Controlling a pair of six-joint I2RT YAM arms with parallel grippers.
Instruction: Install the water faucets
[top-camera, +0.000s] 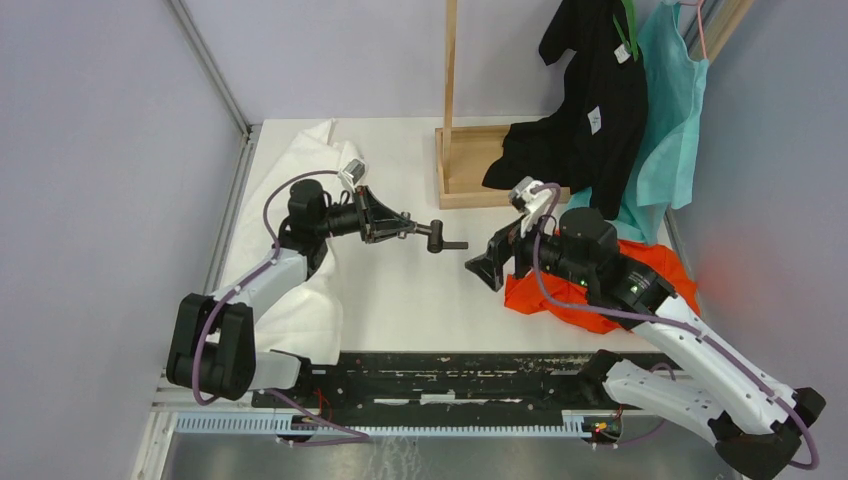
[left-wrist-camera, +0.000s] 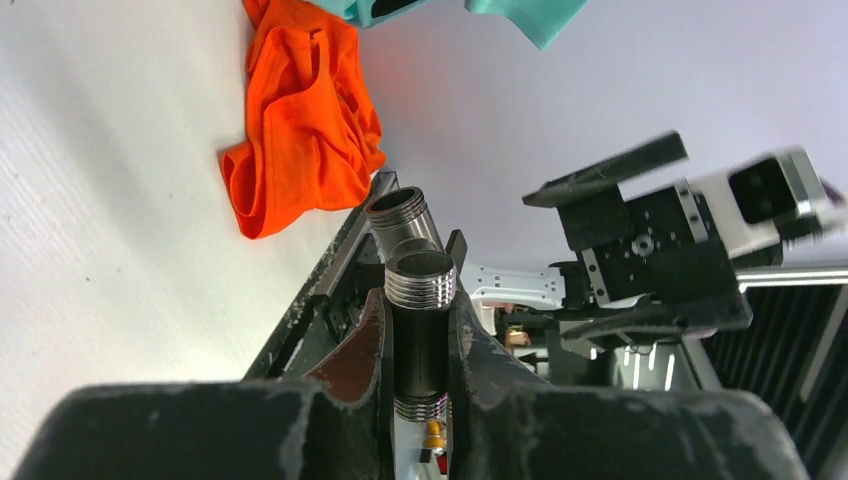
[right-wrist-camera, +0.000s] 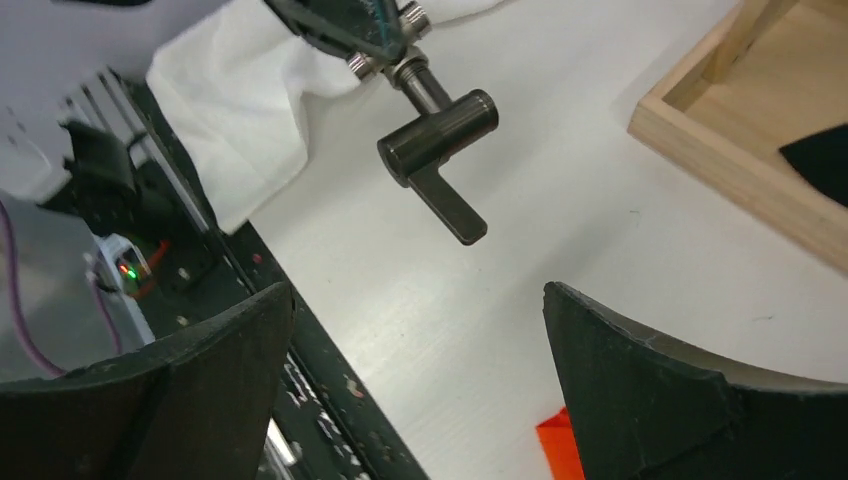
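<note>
Left gripper (top-camera: 408, 226) is seen clamped on the round stem of the water faucet (top-camera: 438, 236), which is held in the air above the matte white table (top-camera: 400, 300). The fitting is made of dark brown-grey metal with a dull sheen. A short cylinder is set crosswise on the stem, and a flat, narrow bar juts from it. Bright ribbed threads are shown at the pipe ends in the left wrist view. The long axis is laid roughly level, and the bar is pointed toward the right gripper (top-camera: 487, 262). Its curved black fingers (right-wrist-camera: 640, 390) are spread wide, with nothing between them, just short of the bar. Whether the parts are fully screwed together cannot be told. Crumpled orange cloth (top-camera: 570, 295) is lying under the right arm.
</note>
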